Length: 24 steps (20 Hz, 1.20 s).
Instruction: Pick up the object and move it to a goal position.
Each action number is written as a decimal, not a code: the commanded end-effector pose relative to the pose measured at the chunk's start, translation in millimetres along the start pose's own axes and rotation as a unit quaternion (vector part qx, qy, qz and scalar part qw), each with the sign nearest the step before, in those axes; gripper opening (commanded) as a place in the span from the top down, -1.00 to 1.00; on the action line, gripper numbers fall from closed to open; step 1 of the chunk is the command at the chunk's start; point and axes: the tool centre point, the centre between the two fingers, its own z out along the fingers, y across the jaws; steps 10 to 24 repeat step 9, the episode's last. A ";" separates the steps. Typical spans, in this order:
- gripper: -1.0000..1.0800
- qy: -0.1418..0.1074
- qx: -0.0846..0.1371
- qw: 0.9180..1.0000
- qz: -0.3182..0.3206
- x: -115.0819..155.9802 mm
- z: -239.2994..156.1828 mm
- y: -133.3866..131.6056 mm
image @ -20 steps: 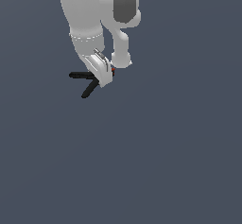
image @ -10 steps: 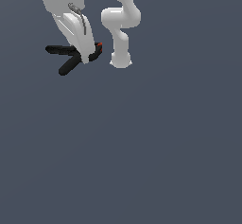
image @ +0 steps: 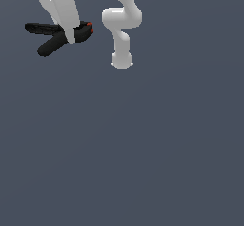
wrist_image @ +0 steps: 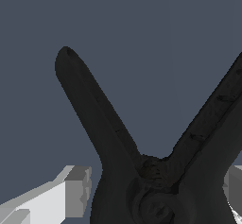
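The object (image: 46, 29) is a matte-black forked clamp with two slim prongs and small red marks at its thicker end. It hangs high at the exterior view's left, prongs pointing left. My gripper (image: 72, 38) is shut on the clamp near its joint, well above the floor. In the wrist view the clamp (wrist_image: 97, 107) fills most of the picture, its two prongs spreading in a V. White fingertips (wrist_image: 71, 190) sit against either side of its thick end. The gripper (wrist_image: 153, 190) holds it there.
The arm's white base (image: 121, 60) stands on the grey floor (image: 143, 148) to the right of the held clamp in the exterior view. An upper arm link (image: 122, 20) rises above it.
My hand has carried the clamp leftward and upward in the exterior view, away from the arm's base. The clamp looks larger now. The grip has not changed.
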 end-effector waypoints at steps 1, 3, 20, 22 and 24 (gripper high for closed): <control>1.00 0.000 0.000 1.000 0.000 3.1 -9.5 1.0; 1.00 0.000 0.000 1.000 0.000 4.9 -14.0 1.6; 1.00 0.000 0.000 1.000 0.000 7.2 -19.6 2.2; 1.00 0.000 0.000 1.000 0.000 7.2 -19.6 2.2; 1.00 0.000 0.000 1.000 0.000 7.2 -19.6 2.2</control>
